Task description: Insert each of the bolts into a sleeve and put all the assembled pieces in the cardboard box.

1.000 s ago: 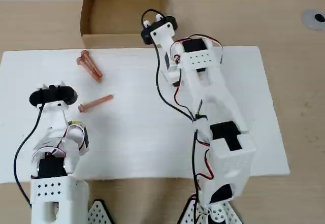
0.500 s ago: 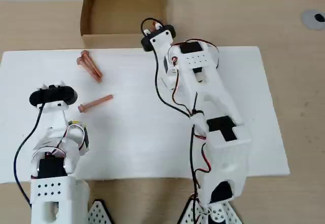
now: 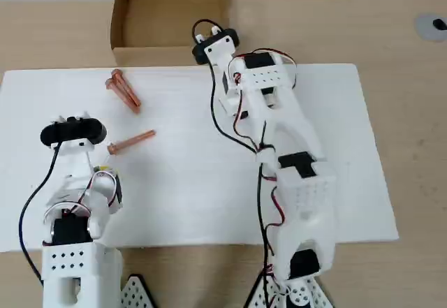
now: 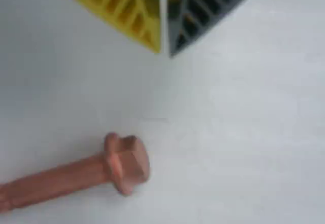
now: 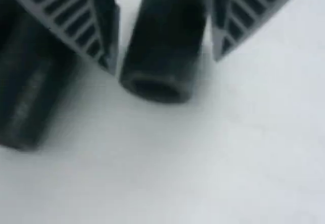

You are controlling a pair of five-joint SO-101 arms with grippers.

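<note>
The right arm [image 3: 293, 147] has swung slightly left at the far edge of the mat [image 3: 188, 203], its right gripper [image 5: 163, 57] open around a black sleeve [image 5: 160, 36]. The left gripper [image 4: 163, 50] is closed; the copper bolt [image 4: 76, 176] lies crosswise, shaft toward the left edge.

the bolt [image 4: 76, 176] was copper-toned metal with a dull, smooth sheen. the sleeve [image 5: 162, 46] looked like dark matt plastic. the left gripper [image 4: 163, 49] was ribbed plastic. the cardboard box [image 3: 119, 15] was matt brown, the sheet [image 3: 181, 182] smooth and matt, the table [image 3: 405, 98] wood-grained.

Two copper-coloured hex-head metal bolts [image 3: 123, 89] lie flat together (side by side), a third bolt [image 3: 131, 142] apart. One dark tubular sleeve [image 5: 162, 46] shows its open end, a second sleeve [image 5: 25, 97] just beside. The brown cardboard box [image 3: 171, 22] stands open.
</note>
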